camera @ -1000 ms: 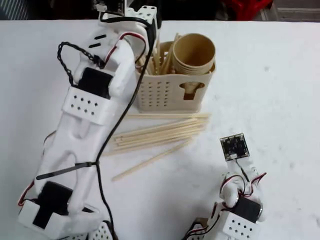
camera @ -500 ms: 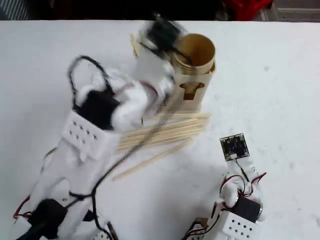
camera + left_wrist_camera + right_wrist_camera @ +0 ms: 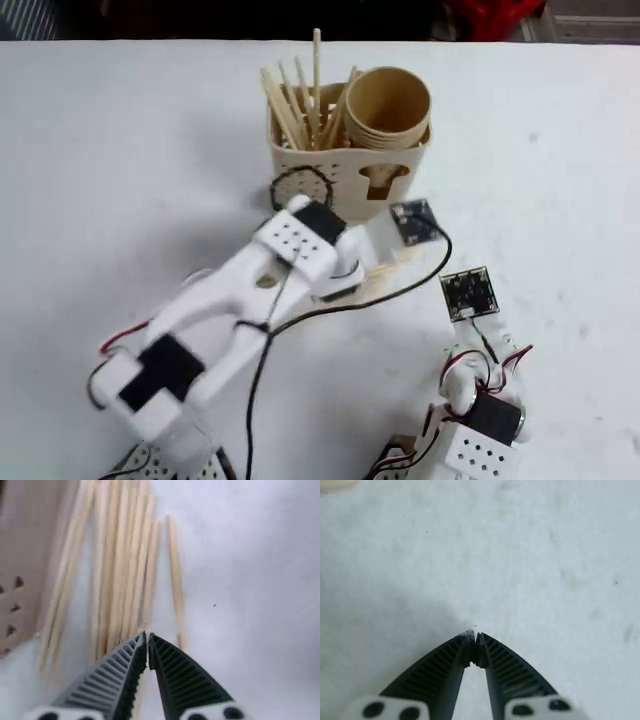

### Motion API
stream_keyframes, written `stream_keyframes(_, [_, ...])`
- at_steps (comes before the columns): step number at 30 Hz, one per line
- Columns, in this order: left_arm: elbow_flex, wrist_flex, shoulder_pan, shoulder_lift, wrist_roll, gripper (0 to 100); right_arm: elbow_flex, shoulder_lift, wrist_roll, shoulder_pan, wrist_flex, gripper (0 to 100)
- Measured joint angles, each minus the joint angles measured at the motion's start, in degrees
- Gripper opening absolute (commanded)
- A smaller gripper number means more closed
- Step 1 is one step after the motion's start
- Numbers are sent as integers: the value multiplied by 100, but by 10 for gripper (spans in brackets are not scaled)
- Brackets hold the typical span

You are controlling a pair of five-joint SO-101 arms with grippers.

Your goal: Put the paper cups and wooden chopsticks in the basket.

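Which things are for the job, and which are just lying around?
For the job: basket; cups in it; chopsticks standing in it; loose chopsticks on the table; left arm above them.
Just there: table; right arm; red thing at the back.

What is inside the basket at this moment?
The basket holds a stack of paper cups and several wooden chopsticks standing on end. Its walls hide their lower parts and the bottom.
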Motion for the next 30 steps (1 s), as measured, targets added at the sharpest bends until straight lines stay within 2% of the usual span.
stream_keyframes(6, [0, 26, -9, 475, -193, 41, 0, 0, 0, 9, 0, 18])
stream_keyframes(10, [0, 26, -9, 536, -193, 86, 0, 0, 0, 9, 0, 18])
stream_keyframes(20, [35, 26, 141, 563, 44, 83, 0, 0, 0, 9, 0, 18])
stream_keyframes(30, [325, -422, 211, 563, 53, 85, 0, 0, 0, 18, 0, 18])
